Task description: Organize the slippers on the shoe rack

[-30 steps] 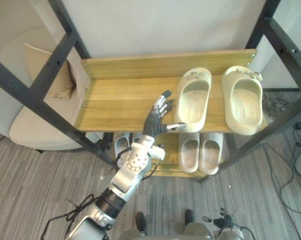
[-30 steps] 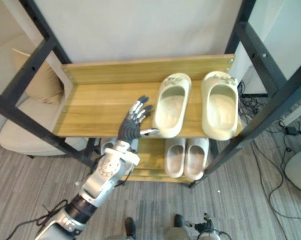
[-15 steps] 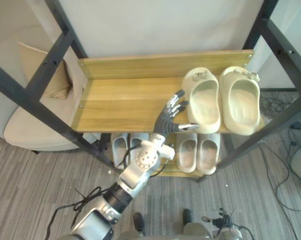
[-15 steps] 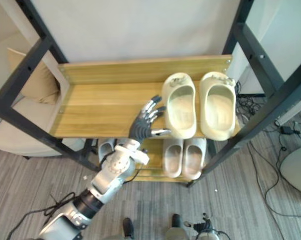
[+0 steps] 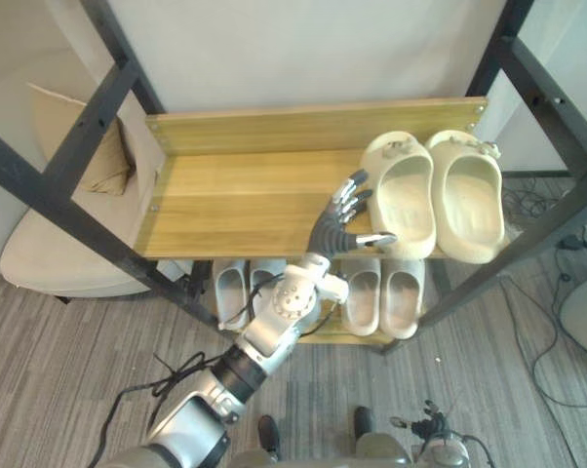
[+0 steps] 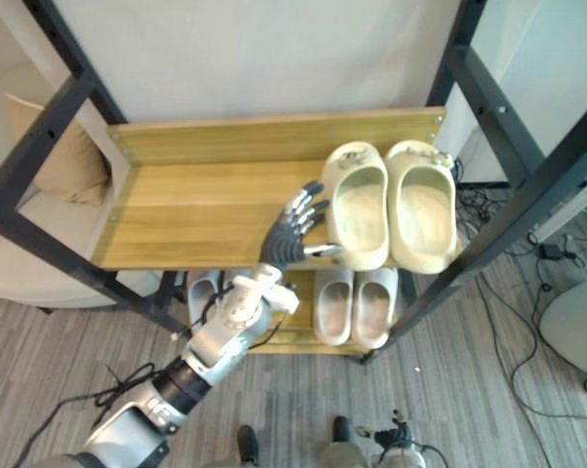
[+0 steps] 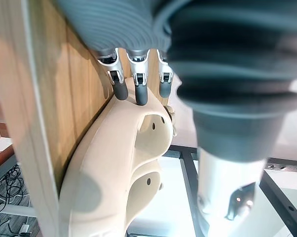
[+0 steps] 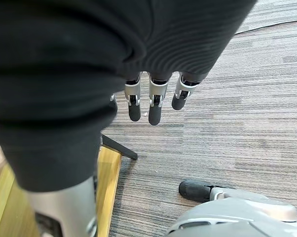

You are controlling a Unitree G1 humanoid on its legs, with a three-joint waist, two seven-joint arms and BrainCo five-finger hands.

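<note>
The left hand [image 5: 334, 226] is spread flat, fingers [image 7: 140, 92] straight and apart. Their dark tips rest against the outer side of the near slipper [image 5: 401, 195], and the thumb reaches along the front edge by its heel. Nothing is clasped; this looks like a sideways push.

That slipper lies on the top shelf [image 5: 245, 200], toe to the back wall. It sits side by side with the far slipper [image 5: 466, 195], and the two seem to touch. The pair is already at the right end of the board, and both heels look to reach the front lip or hang slightly past it.

The main risk is pushing too far. More sideways force passes through the near slipper into the far one, which has little board left beside it and could tip off the end or the front. The contact is high on a soft wall, so the tips could ride over the rim, or the slipper could swivel and not slide. The thumb near the heel could drag it forward.

Two more pairs [image 5: 381, 292] stand on the shelf below. An armchair [image 5: 55, 244] stands well to the left. The right hand [image 8: 155, 101] hangs over the floor [image 8: 227, 128], fingers loose and empty.
</note>
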